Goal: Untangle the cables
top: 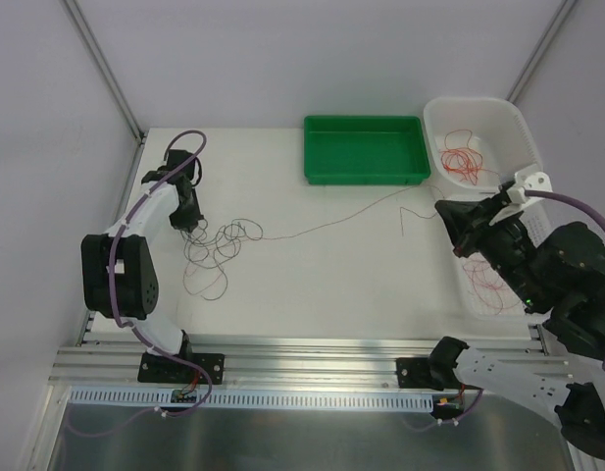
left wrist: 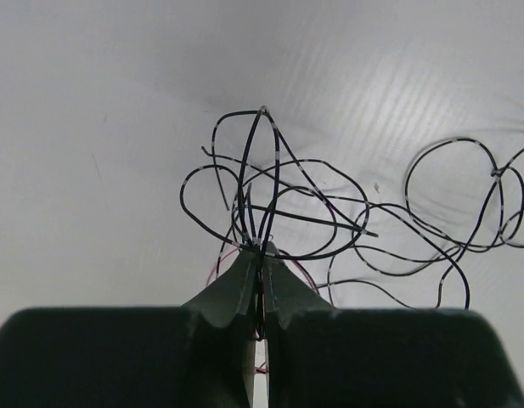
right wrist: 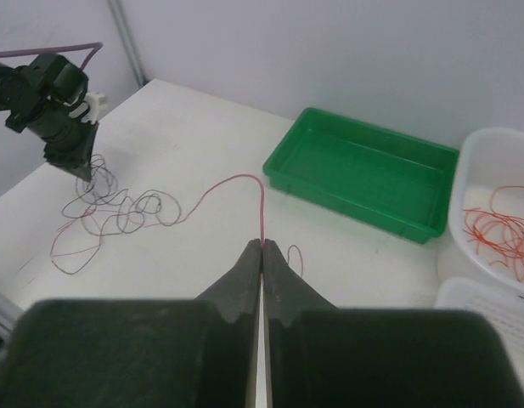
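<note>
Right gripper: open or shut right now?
Shut, on the red cable: in the right wrist view the right gripper has its jaws pressed together, and the cable emerges from between them.

Three views: one fixed overhead, one on each wrist.
Top cam sits above and behind the arm bases, looking down on the whole surface point(top: 331, 275). Left wrist cam looks past the left hand point(left wrist: 262, 251), very close, steeply down onto the cables point(left wrist: 278, 204). Right wrist cam looks over the right hand point(right wrist: 262, 245), from farther back, leftward across the surface. It shares the cables, left hand and green tray point(right wrist: 363, 174) with the top view.
</note>
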Robot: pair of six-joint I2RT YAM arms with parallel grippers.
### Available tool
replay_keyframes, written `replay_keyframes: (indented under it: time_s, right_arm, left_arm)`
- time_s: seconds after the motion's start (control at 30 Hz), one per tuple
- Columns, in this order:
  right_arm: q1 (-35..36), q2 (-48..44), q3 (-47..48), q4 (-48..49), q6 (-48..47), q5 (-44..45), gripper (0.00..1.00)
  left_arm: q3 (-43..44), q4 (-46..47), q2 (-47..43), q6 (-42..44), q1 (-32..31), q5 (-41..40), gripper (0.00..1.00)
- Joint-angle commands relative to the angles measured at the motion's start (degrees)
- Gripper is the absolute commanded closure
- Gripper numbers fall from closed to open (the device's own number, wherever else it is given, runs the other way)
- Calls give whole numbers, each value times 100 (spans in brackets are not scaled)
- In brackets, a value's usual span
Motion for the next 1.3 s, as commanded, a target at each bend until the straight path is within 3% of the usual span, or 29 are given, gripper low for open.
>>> replay_keyframes:
  time_s: [0.0, 0.1, 0.23, 0.4, 0.5, 0.6, 0.63, 0.83, 1.0, 1.27]
  right_arm:
    - [-16, -229, 96, -272, -55, 872, 99]
    - [-25, -229, -88, -412, 138, 882, 99]
    - [-16, -36, -658, -474, 507, 566, 99]
    - [-25, 333, -2265, 210, 1236, -119, 94]
    - [-42, 649, -3204, 798, 1667, -340, 85]
    - [-69, 1167, -3752, 1142, 1887, -437, 66]
    - [-60, 1316, -3797, 1161, 1896, -437, 54]
    - [10, 2205, -3465, 1617, 1274, -1253, 34]
    - [63, 2784, -2963, 2302, 711, -1930, 29]
    - [46, 4524, -1786, 2954, -309, -3064, 29]
  left_arm:
    - [293, -246, 191, 83, 131, -654, 100]
    - [399, -369, 323, 57, 184, -673, 100]
    - [373, -369, 87, 13, 176, -60, 100]
    - [320, -307, -230, -14, 0, 838, 100]
    - [294, -299, -371, 30, -210, 935, 100]
    - [276, -299, -485, 30, -360, 1032, 100]
    - [267, -299, -512, 22, -395, 1058, 100]
    - [250, -290, -600, 57, -852, 1094, 100]
    - [241, -298, -582, 65, -914, 1094, 100]
    - [232, -290, -600, 109, -958, 945, 100]
